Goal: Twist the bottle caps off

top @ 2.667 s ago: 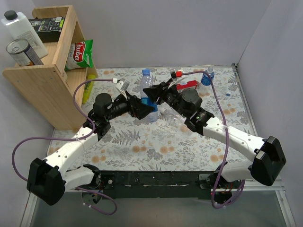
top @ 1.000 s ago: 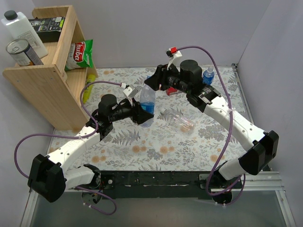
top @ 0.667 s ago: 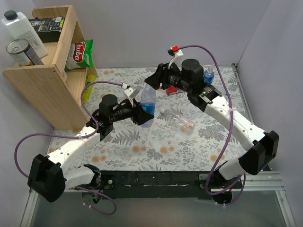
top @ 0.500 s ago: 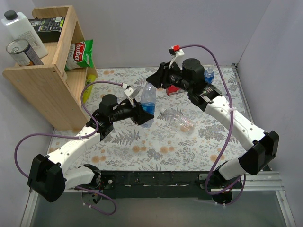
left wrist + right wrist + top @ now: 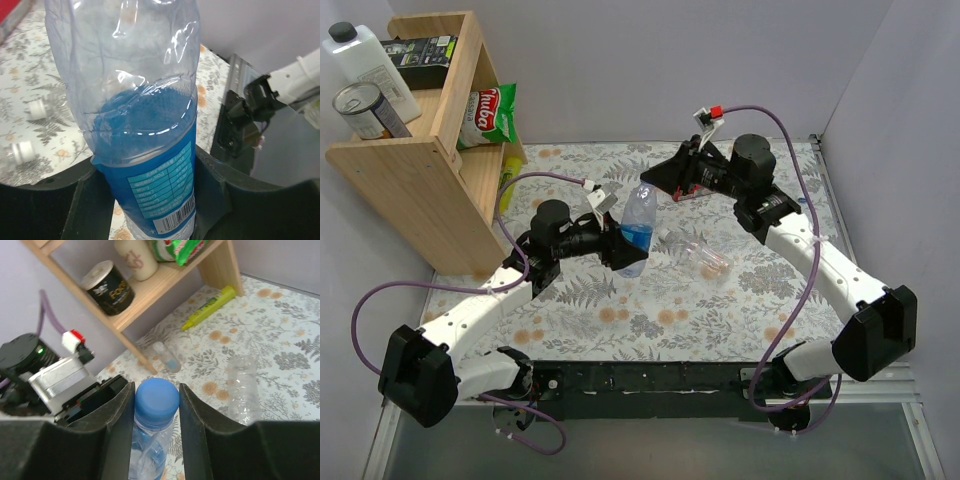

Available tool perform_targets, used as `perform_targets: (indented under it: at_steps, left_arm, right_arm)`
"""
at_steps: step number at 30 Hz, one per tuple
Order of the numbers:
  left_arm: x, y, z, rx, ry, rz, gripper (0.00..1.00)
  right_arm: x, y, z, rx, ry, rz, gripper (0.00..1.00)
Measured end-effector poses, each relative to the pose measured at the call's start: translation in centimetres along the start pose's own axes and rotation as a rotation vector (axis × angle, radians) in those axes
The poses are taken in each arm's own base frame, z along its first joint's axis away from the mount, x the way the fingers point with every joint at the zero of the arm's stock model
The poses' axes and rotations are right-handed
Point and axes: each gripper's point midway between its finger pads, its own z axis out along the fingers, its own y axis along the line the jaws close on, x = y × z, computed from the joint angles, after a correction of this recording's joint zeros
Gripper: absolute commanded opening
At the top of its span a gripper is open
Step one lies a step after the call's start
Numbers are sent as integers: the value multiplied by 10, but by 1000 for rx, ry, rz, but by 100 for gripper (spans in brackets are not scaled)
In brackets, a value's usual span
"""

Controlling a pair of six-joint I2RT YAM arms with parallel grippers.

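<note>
left gripper (image 5: 620, 248) clamped round the bottle (image 5: 636, 215), right gripper (image 5: 156, 388) closed on its blue cap (image 5: 156, 399)

bottle's long axis is tipped off vertical: base end low in the left jaws, which squeeze the blue label (image 5: 160, 185) from both sides, neck leaning up and away toward the right arm. in the right wrist view the cap sits square between the two fingers (image 5: 117, 430), looks like it's touching both, top facing the camera. second clear bottle (image 5: 702, 256) lies on its side on the floral table (image 5: 620, 315) nearby.
</note>
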Motion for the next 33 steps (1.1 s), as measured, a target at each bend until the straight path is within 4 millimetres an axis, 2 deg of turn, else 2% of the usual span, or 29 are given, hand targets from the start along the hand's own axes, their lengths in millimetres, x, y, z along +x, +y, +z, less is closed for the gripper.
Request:
perform_targets:
  at_steps: [3,11,12,13,14,16,17,18,21,25,28,33]
  left_arm:
    - [1,-16,-1,90,11,7,41]
    - [-2,-64,-13,378,11,57,41]
    - [-2,-68,-14,397,13,62,41]
    - [-2,-69,-15,408,15,63,41]
    - [-1,-69,-15,410,17,67,41]
    - [0,-67,-14,397,16,74,41]
    - [0,-64,-13,383,17,72,41]
    - [0,-61,-12,363,15,68,42]
    - [-3,-48,-7,279,7,66,41]
    - [-5,-27,-1,156,-4,65,42]
    - [-3,-13,1,75,-2,65,41]
    - [-3,6,2,-42,2,71,41]
  right_arm:
    - [0,12,-16,-92,3,-25,1]
    - [-6,69,-54,-386,3,-233,1]
    - [-6,74,-57,-411,4,-257,6]
    - [-6,76,-58,-421,5,-269,19]
    - [-5,78,-60,-428,5,-279,44]
    - [-5,78,-61,-426,8,-289,64]
    - [-4,76,-60,-420,11,-289,79]
    - [-1,73,-60,-412,21,-285,84]
    - [3,63,-57,-353,36,-259,86]
    - [-2,45,-54,-216,2,-220,84]
    - [-6,36,-55,-112,-41,-190,81]
    - [-5,33,-44,2,-75,-154,72]
